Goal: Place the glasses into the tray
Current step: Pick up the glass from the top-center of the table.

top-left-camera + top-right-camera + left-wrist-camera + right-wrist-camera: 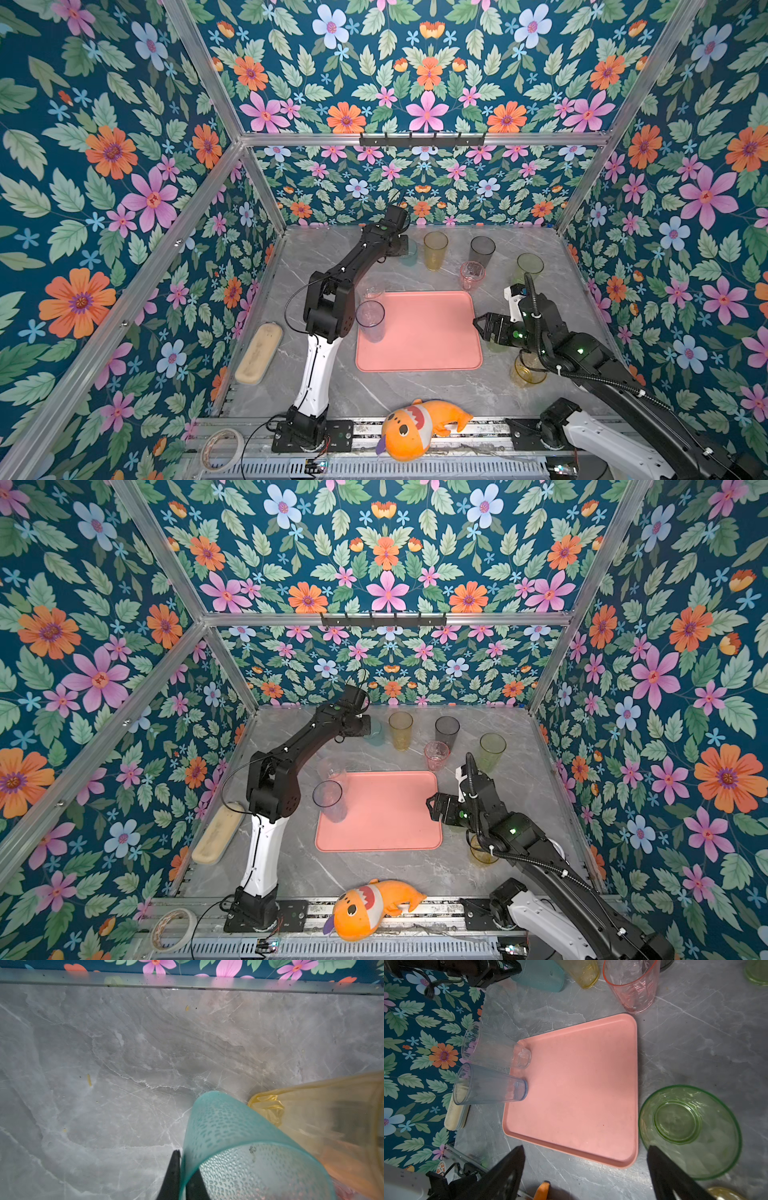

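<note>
At the back of the table my left gripper is shut on the rim of a teal glass, one finger inside and one outside. The salmon-pink tray lies mid-table. A clear glass and a blue-grey glass stand at its left edge. My right gripper hangs open by the tray's right edge, over a short green glass. Amber, smoke-grey, pink, tall green and short yellow glasses stand on the table.
A beige oblong dish lies by the left wall. An orange plush fish rests on the front rail and a tape roll sits at the front left. The amber glass stands close beside the teal one.
</note>
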Robot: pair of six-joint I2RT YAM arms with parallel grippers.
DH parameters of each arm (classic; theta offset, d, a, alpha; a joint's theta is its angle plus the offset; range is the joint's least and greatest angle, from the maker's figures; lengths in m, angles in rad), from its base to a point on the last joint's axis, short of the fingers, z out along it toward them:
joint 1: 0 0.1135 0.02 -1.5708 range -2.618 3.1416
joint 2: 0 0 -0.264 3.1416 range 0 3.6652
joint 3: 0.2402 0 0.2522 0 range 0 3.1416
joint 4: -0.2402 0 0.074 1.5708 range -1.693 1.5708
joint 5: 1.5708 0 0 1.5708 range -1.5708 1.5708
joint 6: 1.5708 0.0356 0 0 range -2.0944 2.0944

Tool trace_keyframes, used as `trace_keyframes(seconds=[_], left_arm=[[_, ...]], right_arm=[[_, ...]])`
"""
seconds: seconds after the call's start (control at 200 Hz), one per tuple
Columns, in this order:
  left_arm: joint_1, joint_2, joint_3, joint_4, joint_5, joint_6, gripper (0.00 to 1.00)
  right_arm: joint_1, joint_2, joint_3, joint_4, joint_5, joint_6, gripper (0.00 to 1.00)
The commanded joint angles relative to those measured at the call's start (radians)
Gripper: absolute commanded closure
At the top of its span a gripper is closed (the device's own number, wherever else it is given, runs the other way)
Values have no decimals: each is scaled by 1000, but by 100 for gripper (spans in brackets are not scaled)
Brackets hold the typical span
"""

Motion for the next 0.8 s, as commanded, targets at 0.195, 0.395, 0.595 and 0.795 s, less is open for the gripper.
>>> trace_keyframes(seconds=[0.195, 0.395, 0.595, 0.795], left_arm=[[22, -121, -21, -79, -59, 25, 96], [58, -263, -99, -114, -90, 29, 96], [98, -401, -167, -198, -131, 46, 96], [150, -570, -329, -227, -163, 53, 95]], right_arm=[[-1, 6, -1, 30, -8, 4, 7], [-1, 14, -4, 47, -16, 7, 7], [-2, 21, -3, 53, -27, 11, 7], [-2, 16, -8, 66, -27, 19, 7]])
